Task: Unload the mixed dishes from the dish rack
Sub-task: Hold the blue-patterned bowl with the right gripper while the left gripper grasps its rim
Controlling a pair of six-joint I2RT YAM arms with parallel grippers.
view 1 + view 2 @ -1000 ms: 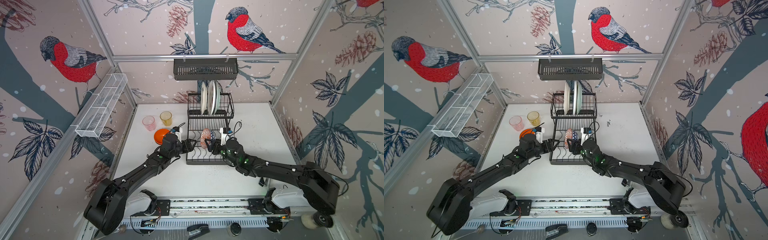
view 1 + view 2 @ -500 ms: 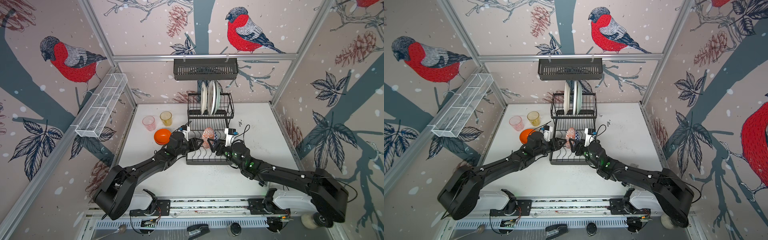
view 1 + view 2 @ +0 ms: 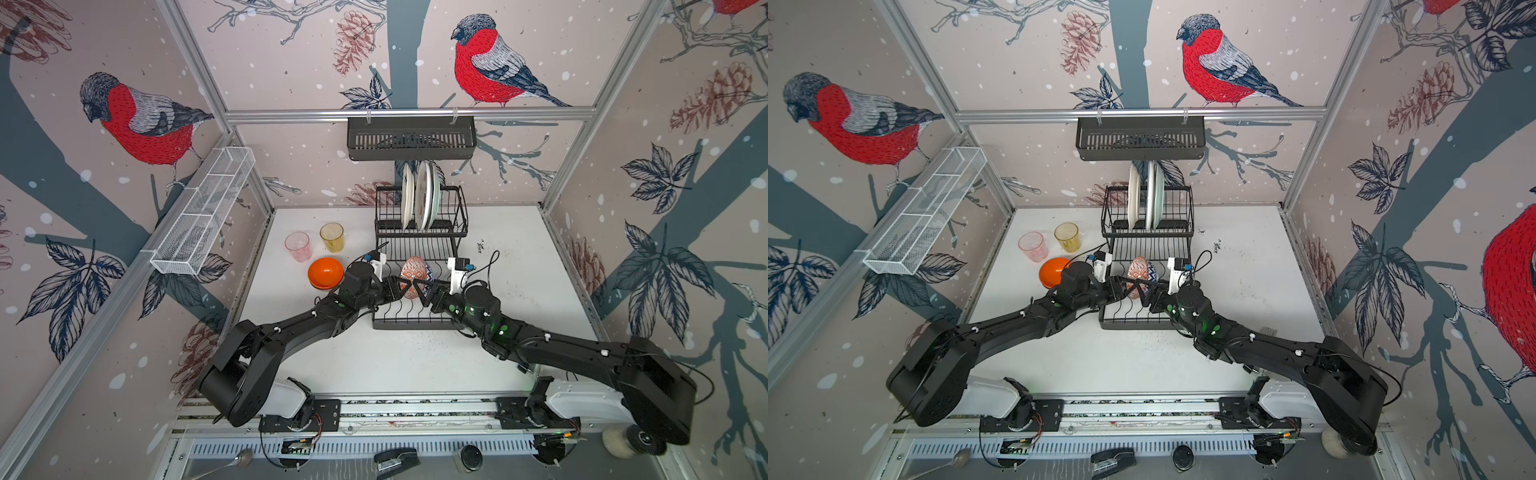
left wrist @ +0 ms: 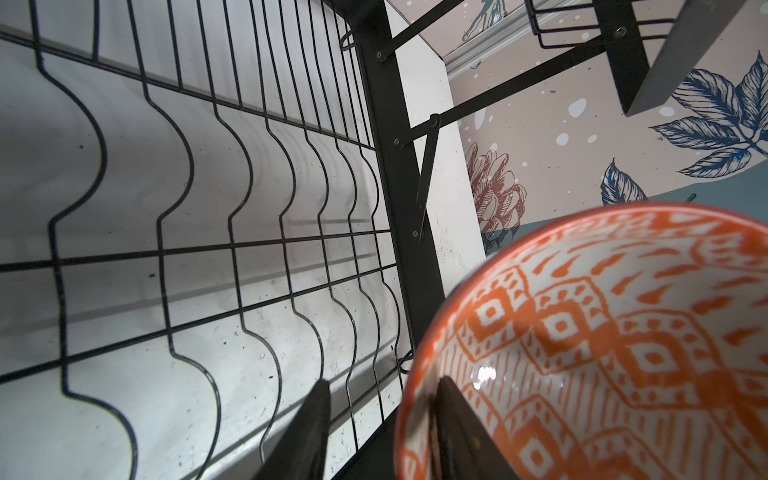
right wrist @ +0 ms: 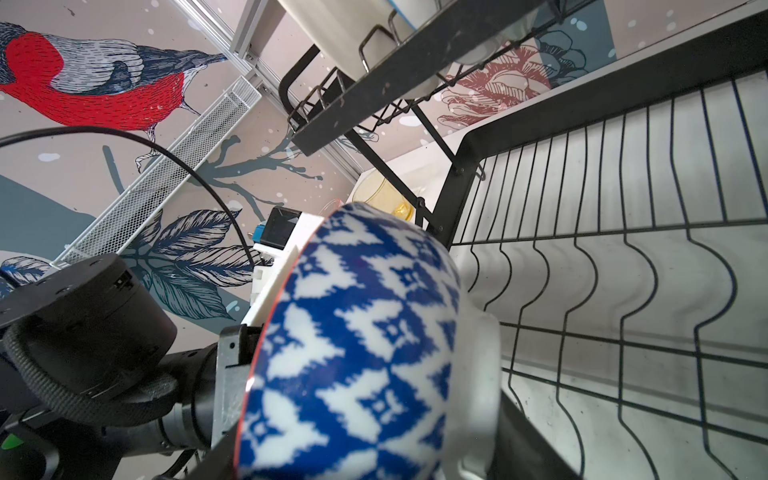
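Progress: the unloading is judged to be partly done, with less than half of the visible dishes out of the rack (image 3: 415, 325).
Already out: an orange bowl (image 3: 325, 272), a pink glass (image 3: 298, 246) and an amber glass (image 3: 332, 237) are seen in both top views on the table (image 3: 395, 365), grouped just beside the rack on the left arm's side.
In hand: a patterned bowl (image 3: 417, 272), orange inside and blue outside, is held on edge above the lower tray, between the two grippers.
Left gripper (image 3: 399, 286): the jaws are set astride the bowl's rim. In the left wrist view one finger is seen inside the bowl (image 4: 602, 353) and one outside, with a gap showing between the outer finger and the rim, so nothing is pinched yet.
Right gripper (image 3: 423, 289): the jaws appear pressed on the bowl from rim to foot. In the right wrist view the bowl (image 5: 353, 332) is seen filling the space between them.
Left to do: three plates (image 3: 420, 195) are stood upright in the raised upper basket and are untouched.
Lower tray: apart from the patterned bowl, no other dish can be made out in it.
Step judged: a handover of the bowl from right to left is suggested by the two grips.
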